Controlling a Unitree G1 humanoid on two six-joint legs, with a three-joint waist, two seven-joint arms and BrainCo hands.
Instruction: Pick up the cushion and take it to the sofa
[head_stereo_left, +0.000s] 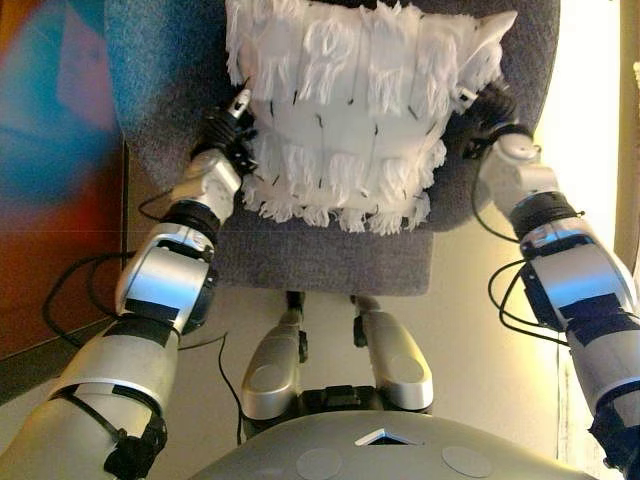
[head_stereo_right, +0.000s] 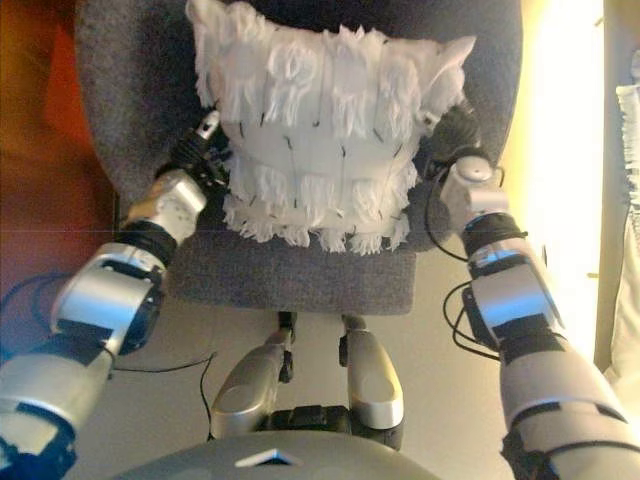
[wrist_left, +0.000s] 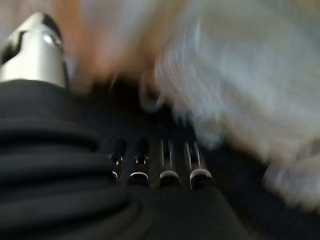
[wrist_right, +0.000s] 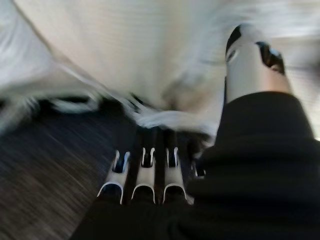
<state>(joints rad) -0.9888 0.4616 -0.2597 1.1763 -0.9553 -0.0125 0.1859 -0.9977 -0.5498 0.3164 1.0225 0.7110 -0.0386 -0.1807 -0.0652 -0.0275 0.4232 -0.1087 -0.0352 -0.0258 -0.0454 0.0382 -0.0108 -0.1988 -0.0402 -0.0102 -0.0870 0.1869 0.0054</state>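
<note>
On the grey chair (head_stereo_left: 330, 255), both hands, left hand (head_stereo_left: 228, 128) and right hand (head_stereo_left: 492, 106), are at the sides of the shaggy white cushion (head_stereo_left: 350, 110), fingers spread open.

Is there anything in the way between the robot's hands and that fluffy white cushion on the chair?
Nothing visible. The left hand and the right hand sit right against opposite sides of the white fringed cushion, which rests on the grey chair. No sofa is in view, so that stretch cannot be judged.
</note>
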